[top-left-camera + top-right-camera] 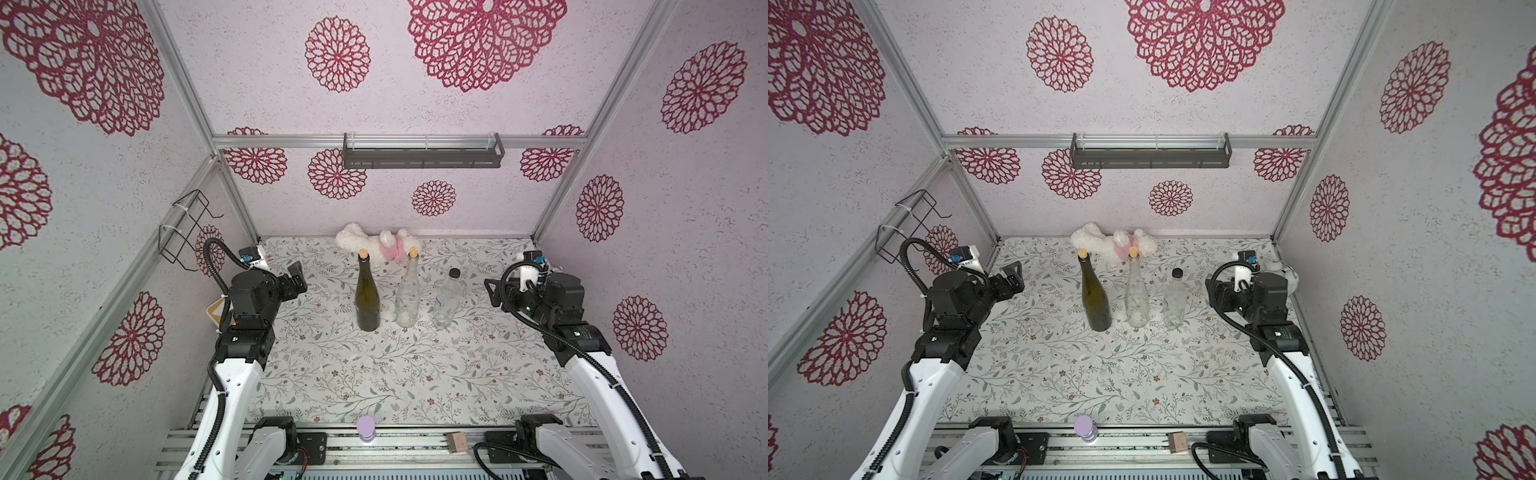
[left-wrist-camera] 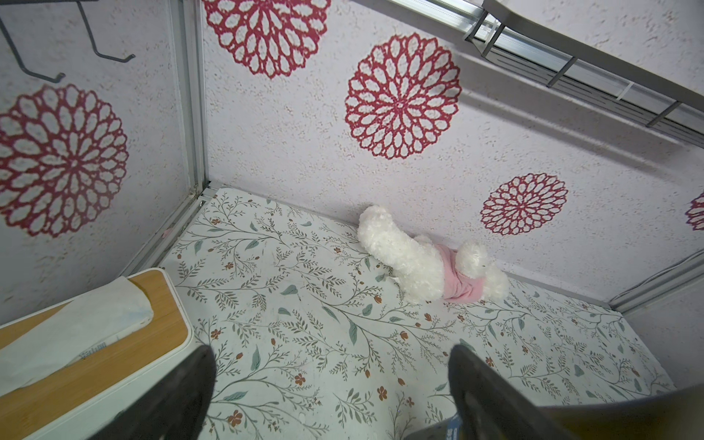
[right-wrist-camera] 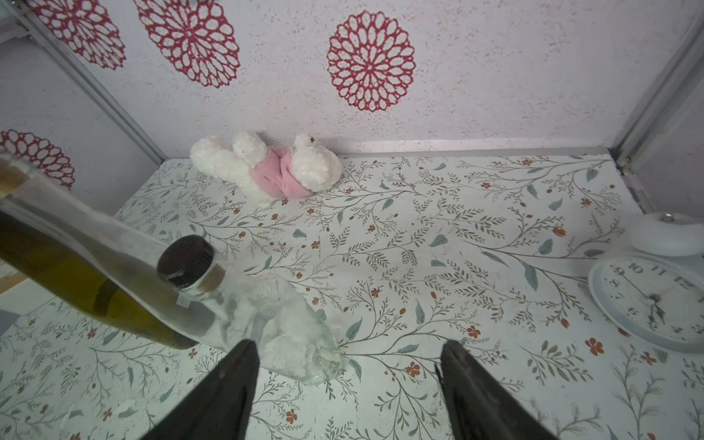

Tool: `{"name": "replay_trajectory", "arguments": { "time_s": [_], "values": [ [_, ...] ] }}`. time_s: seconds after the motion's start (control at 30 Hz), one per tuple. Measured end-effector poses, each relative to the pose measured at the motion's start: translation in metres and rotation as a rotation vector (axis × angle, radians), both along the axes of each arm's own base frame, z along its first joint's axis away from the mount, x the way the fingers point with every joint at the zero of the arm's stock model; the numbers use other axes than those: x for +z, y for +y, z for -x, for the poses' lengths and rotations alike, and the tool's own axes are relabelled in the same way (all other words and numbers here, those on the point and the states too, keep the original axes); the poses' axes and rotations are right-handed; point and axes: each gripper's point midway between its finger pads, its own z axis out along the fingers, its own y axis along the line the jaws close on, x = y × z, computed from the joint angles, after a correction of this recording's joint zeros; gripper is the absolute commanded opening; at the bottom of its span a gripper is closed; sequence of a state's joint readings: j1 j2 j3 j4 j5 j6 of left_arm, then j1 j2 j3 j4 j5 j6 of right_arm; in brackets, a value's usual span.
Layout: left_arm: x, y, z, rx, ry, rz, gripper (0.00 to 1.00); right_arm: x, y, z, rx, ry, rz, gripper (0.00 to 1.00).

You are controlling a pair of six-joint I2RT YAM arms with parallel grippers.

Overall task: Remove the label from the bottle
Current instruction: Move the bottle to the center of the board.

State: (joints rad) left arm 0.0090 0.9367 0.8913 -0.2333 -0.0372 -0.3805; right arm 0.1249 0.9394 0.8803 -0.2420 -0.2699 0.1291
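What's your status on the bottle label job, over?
Left pincer, right pincer open, empty. Black-capped clear glass bottle upright, untouched. Corked clear glass bottle stands close beside it.

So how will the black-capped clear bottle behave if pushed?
The black-capped clear bottle stands upright and narrow, so it probably tips easily. It looks like glass, likely slippery and breakable. Being round, it may roll once down.

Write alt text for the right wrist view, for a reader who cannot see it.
The right gripper hangs open and empty over a floral table, near a clear bottle with a black cap and a dark green bottle. A white plush toy lies by the back wall; a white clock sits to one side.
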Motion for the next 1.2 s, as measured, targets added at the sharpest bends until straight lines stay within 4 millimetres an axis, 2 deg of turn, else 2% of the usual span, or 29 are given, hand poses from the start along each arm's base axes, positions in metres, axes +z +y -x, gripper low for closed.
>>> {"name": "replay_trajectory", "arguments": {
  "time_s": [0.23, 0.53, 0.77, 1.07, 1.2],
  "values": [
    [-0.003, -0.004, 0.001, -0.02, 0.013, 0.017, 0.97, -0.009, 0.037, 0.007, 0.114, 0.006, 0.007, 0.7],
    [-0.004, -0.008, 0.001, -0.037, 0.015, 0.029, 0.97, -0.028, 0.065, -0.002, 0.182, 0.015, 0.011, 0.64],
    [-0.004, -0.009, 0.001, -0.042, 0.016, 0.034, 0.97, -0.032, 0.075, -0.014, 0.198, 0.001, 0.011, 0.58],
    [-0.007, -0.009, -0.001, -0.043, 0.024, 0.04, 0.97, -0.037, 0.085, -0.024, 0.212, -0.009, 0.008, 0.58],
    [-0.009, -0.01, -0.002, -0.045, 0.031, 0.044, 0.97, -0.036, 0.088, -0.028, 0.218, -0.019, 0.004, 0.53]
  ]
}}
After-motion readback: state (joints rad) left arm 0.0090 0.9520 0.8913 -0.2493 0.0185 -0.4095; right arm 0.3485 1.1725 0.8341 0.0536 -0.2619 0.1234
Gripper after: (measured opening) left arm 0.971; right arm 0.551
